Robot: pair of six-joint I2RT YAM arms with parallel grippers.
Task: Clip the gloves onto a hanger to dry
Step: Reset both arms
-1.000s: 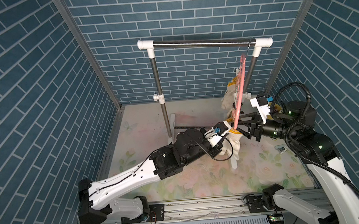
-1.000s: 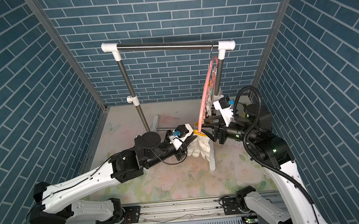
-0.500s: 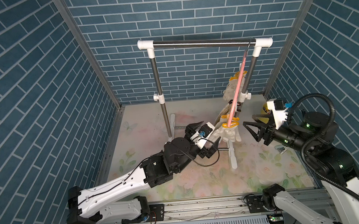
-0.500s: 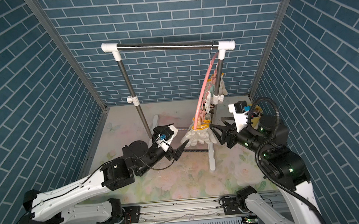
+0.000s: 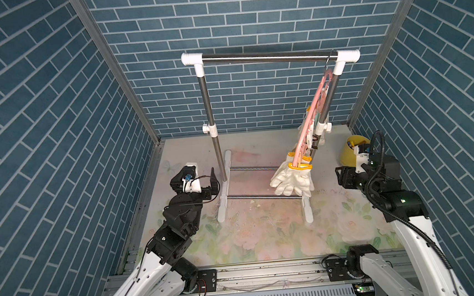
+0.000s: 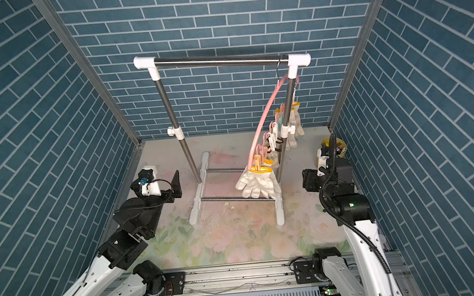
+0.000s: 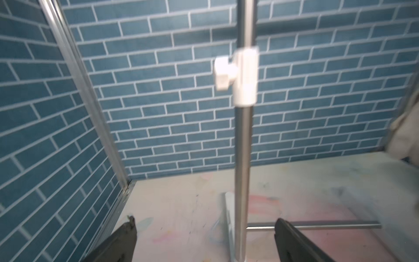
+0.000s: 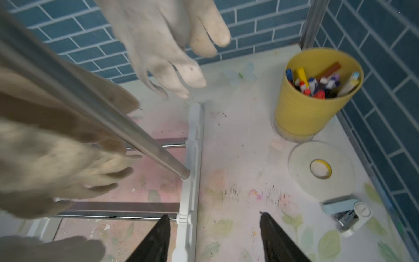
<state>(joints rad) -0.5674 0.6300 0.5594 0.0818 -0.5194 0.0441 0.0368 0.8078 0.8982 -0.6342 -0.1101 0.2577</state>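
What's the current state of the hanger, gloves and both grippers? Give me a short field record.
hanger: pink arc hooked on the rack top bar, by the post nearest the right arm
gloves: one clipped at the arc's near end, fingers down; more clipped farther back
left gripper: open, empty, facing the rack's other post
right gripper: open, empty, beside the hung gloves
nearby: yellow pen cup, tape roll, stapler
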